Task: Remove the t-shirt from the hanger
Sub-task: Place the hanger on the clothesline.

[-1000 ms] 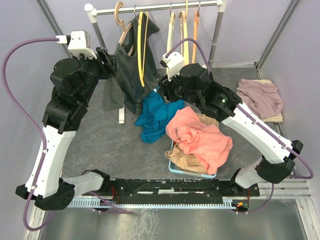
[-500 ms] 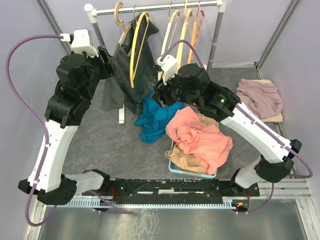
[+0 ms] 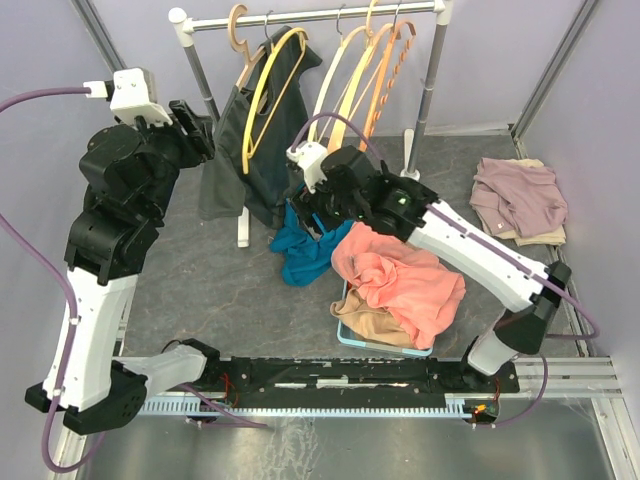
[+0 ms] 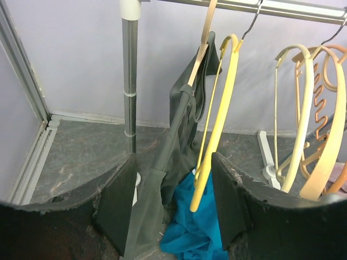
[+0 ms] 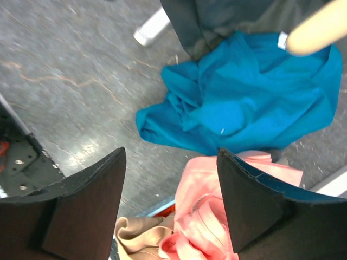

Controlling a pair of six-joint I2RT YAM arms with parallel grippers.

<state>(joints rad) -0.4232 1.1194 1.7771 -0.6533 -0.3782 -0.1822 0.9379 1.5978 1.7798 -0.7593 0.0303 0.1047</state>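
You are drawing the left tool [image 4: 172,179] back from the dark t-shirt [image 4: 181,127], which is still hanging ahead. It and the right tool [image 5: 171,162] are both gaping wide and holding nothing.

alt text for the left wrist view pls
A dark grey t-shirt hangs from a wooden hanger on a rail, framed by the open left gripper. Beside it hang a bare yellow hanger and pale hangers; a blue cloth lies below.

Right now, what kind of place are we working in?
Probably a lab test cell staged as a laundry corner: plain lavender walls framed by aluminium rails, a garment rack holding a dark t-shirt, and a bin of loose clothes.
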